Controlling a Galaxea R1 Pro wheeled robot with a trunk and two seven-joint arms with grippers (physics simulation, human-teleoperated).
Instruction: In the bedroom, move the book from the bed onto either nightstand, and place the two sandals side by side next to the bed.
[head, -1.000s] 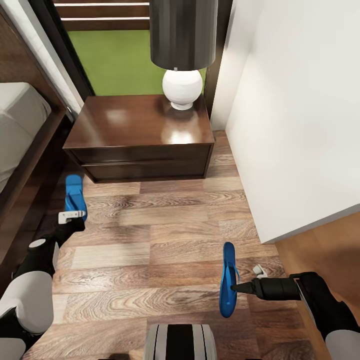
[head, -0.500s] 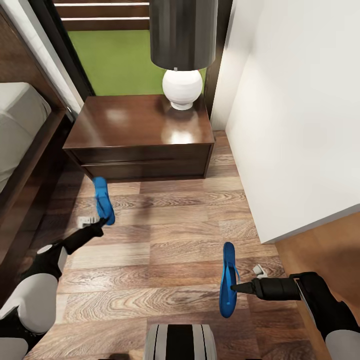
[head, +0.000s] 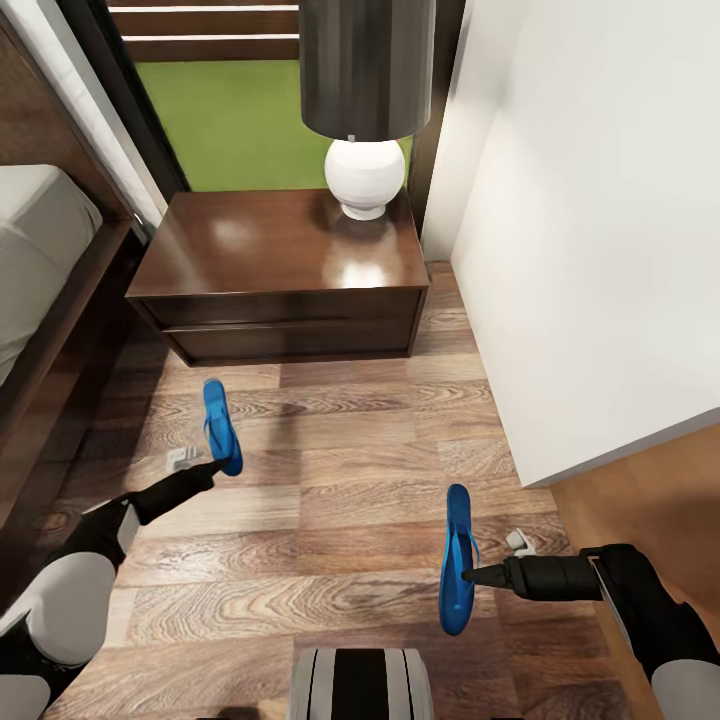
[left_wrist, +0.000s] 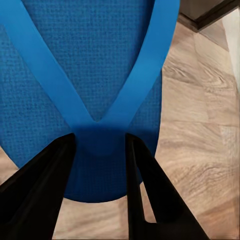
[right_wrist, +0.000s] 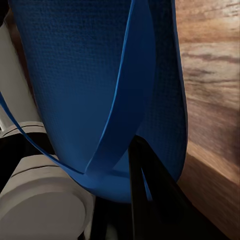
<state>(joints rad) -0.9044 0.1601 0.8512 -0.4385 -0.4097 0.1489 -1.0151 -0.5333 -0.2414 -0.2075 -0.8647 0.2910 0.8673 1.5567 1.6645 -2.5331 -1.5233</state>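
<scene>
Head view: a glossy dark nightstand (head: 280, 275) with a white-based lamp (head: 365, 175) stands between the bed (head: 45, 300) and a white wall (head: 600, 220), over wood-plank floor (head: 340, 470). Left wrist view: the left tool (left_wrist: 100, 145) pinches a textured blue sandal (left_wrist: 90, 75) at its thong. Right wrist view: the right tool (right_wrist: 135, 165) clamps the other sandal (right_wrist: 95, 80).

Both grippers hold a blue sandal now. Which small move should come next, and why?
Probably lower the left gripper so its sandal lies flat on the floor near the bed; it hangs edge-on, and the right gripper's sandal needs a mate to line up against.
</scene>
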